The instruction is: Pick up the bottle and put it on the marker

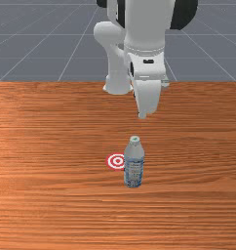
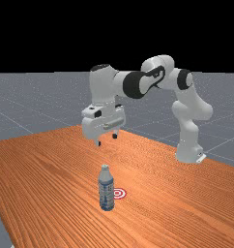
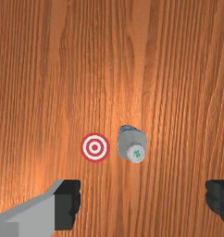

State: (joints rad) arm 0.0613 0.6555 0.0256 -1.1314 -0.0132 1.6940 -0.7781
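My gripper (image 2: 107, 140) hangs above the table in the far view, higher than the bottle (image 2: 106, 190), its two fingertips wide apart with nothing between them. The wrist view also has the open gripper (image 3: 144, 203), with the grey cap of the bottle (image 3: 132, 142) lying ahead of the gap between the fingers. Upright on the wood, the blue-and-grey bottle (image 1: 134, 168) partly covers the red-and-white ringed marker (image 1: 115, 161) in the front view. From above, the marker (image 3: 95, 147) is beside the bottle, with a narrow strip of wood separating them.
The wooden table (image 1: 56, 146) extends around the bottle and marker. At its back edge in the front view stands the arm's base (image 1: 118, 80); the far view has this base (image 2: 189, 147) on the right.
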